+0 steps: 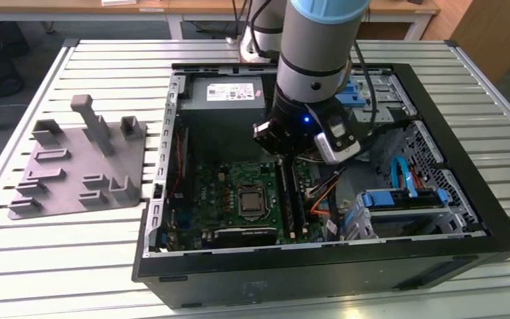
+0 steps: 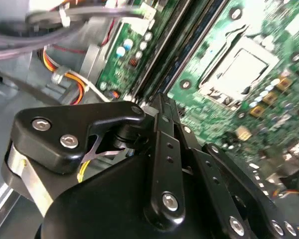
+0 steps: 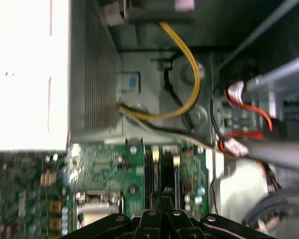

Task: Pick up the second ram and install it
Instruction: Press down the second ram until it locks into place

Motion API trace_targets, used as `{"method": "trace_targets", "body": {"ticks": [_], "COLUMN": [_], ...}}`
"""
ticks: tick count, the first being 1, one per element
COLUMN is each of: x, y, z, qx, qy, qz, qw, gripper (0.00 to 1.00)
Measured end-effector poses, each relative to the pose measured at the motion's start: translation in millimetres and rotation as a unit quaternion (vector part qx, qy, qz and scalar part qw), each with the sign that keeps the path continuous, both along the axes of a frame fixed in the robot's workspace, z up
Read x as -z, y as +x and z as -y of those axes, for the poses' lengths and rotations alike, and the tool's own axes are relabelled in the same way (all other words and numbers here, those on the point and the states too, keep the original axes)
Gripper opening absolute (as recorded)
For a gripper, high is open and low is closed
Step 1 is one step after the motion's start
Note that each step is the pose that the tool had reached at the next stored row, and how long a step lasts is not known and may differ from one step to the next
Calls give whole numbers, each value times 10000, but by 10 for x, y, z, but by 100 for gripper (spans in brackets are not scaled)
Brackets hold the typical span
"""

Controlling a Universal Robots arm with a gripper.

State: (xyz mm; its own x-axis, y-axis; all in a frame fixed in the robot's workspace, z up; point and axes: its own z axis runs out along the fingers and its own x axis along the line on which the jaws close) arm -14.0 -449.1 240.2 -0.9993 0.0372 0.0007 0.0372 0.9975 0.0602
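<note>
The gripper point(image 3: 164, 193) was low inside the open computer case point(image 1: 467, 199), directly above the memory slots point(image 3: 162, 164) of the green motherboard point(image 1: 228, 193). In both wrist views its black fingers point(image 2: 162, 117) stood pressed together, with no visible gap between them, pointing down at the slots. The second ram point(image 1: 287, 193) seemed to be the dark, narrow stick standing in the slots just below the gripper in the exterior view, beside the processor socket point(image 1: 250, 201); I cannot tell if the fingers touched it or held it. A grey fixture point(image 1: 82, 166) lay on the slatted surface point(image 1: 60, 266), at the exterior view's left, well apart from the case.
</note>
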Motion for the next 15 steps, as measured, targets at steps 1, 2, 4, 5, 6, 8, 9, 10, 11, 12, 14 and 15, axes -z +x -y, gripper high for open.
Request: {"method": "trace_targets", "body": {"ticks": [1, 2, 4, 5, 6, 8, 9, 10, 11, 12, 14, 15], "x": [18, 37, 74, 91, 109, 147, 165, 182, 199, 214, 241, 249], "y": [-1, -2, -15, -19, -22, -25, -25, -26, -27, -27, -27, -27], "z": [-37, -62, -70, -70, -70, -69, -70, -69, -69, -68, -68, -68], "qx": [0, 0, 0, 0, 0, 0, -1, -1, 0, 0, 0, 0], "qy": [-1, 0, 0, -2, -4, -6, -6, -7, -10, -13, -14, -15], "qz": [0, 0, 0, 0, 0, 0, 0, -1, -2, -3, -3, -3], "qw": [10000, 10000, 10000, 10000, 10000, 10000, 10000, 10000, 10000, 10000, 10000, 10000], "gripper": [10, 10, 10, 10, 10, 10, 10, 10, 10, 10, 10, 10]}}
